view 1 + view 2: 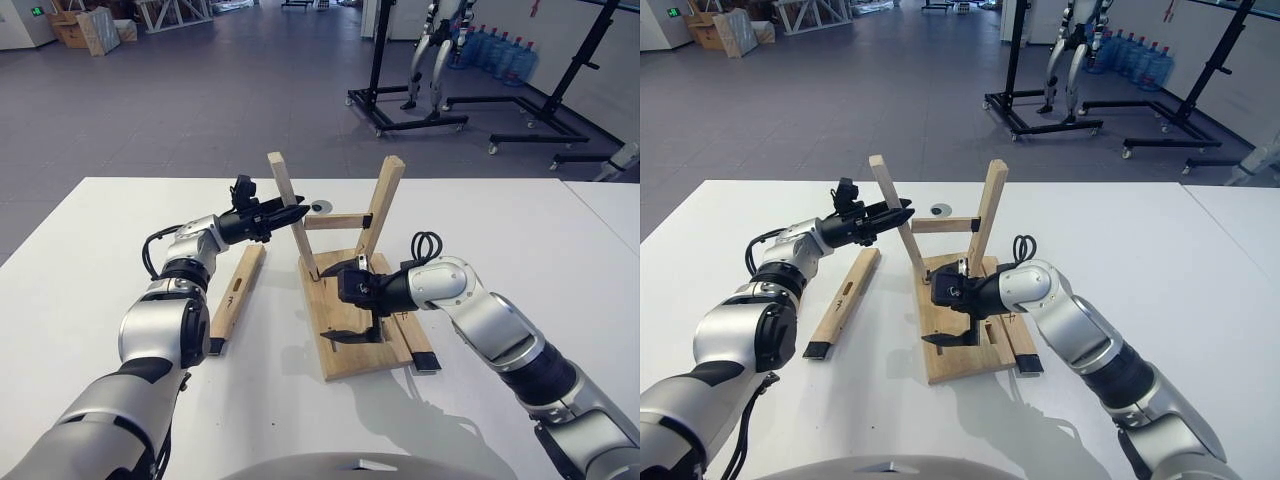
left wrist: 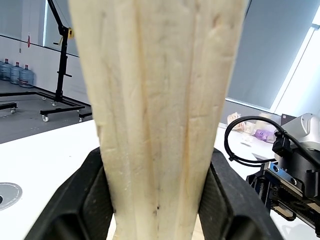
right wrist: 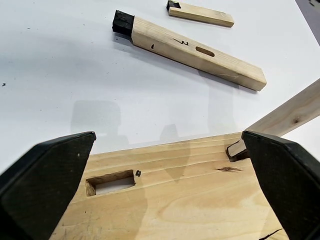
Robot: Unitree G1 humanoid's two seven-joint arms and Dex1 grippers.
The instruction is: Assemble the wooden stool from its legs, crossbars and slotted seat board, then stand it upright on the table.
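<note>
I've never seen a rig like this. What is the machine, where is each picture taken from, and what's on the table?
It is a humanoid robot with two arms, each ending in a two-fingered gripper. The two wide pictures come from its head, looking down over a table; the two close-ups come from cameras on its wrists. A seat board lies flat on the table with two legs standing from it, joined by a crossbar. The left gripper is shut on the left standing leg. The right gripper hangs open over the board. A loose leg lies beside it.
</note>
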